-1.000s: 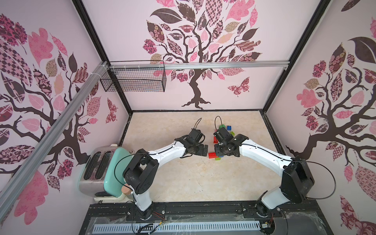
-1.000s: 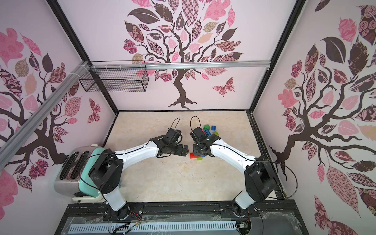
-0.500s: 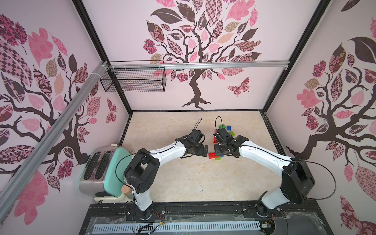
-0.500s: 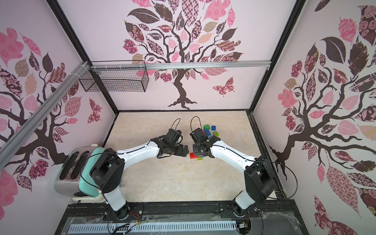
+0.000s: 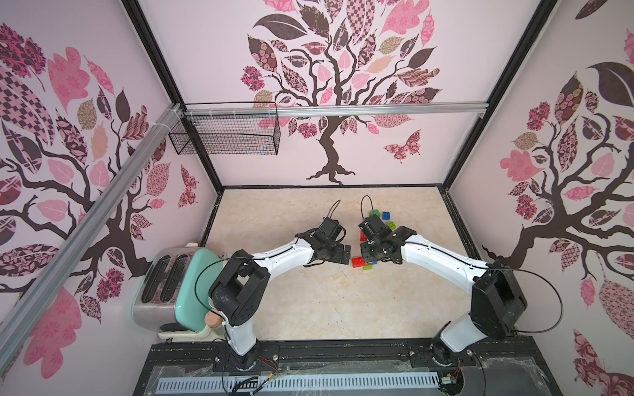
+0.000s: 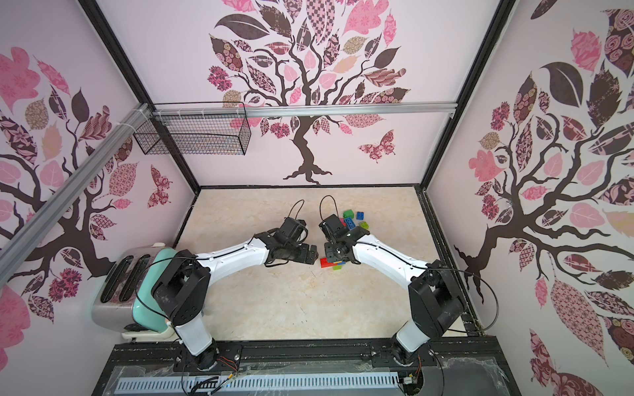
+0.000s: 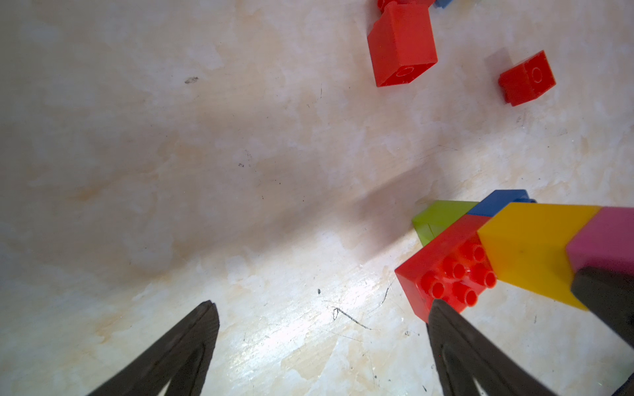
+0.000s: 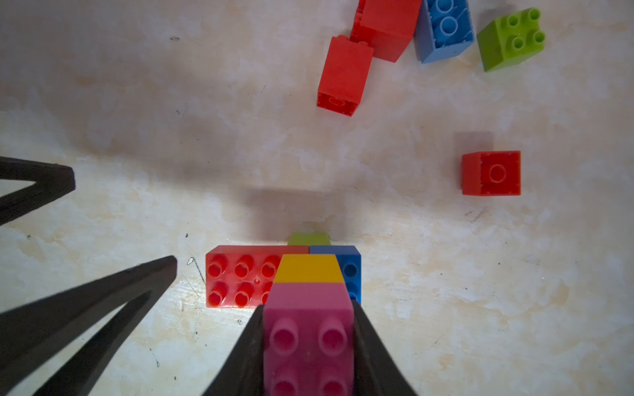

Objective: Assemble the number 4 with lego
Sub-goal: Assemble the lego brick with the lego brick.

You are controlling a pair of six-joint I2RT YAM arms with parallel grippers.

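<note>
Right gripper (image 8: 307, 307) is clamped on the pink brick (image 8: 308, 343) topping the lego stack (image 5: 362, 263) near the worktop (image 5: 308, 308) centre. Below it sit a yellow brick (image 8: 308, 269), then red (image 8: 240, 277), blue (image 8: 351, 271) and lime (image 8: 308, 238) bricks. Left gripper (image 7: 322, 303) stands wide and empty, just beside the stack. Loose bricks (image 8: 344, 77) lie toward the far edge.

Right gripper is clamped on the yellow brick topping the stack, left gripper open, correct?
No: the right gripper is clamped on the pink brick topping the stack; the yellow brick sits under it, per the right wrist view. The left gripper is open.
</note>
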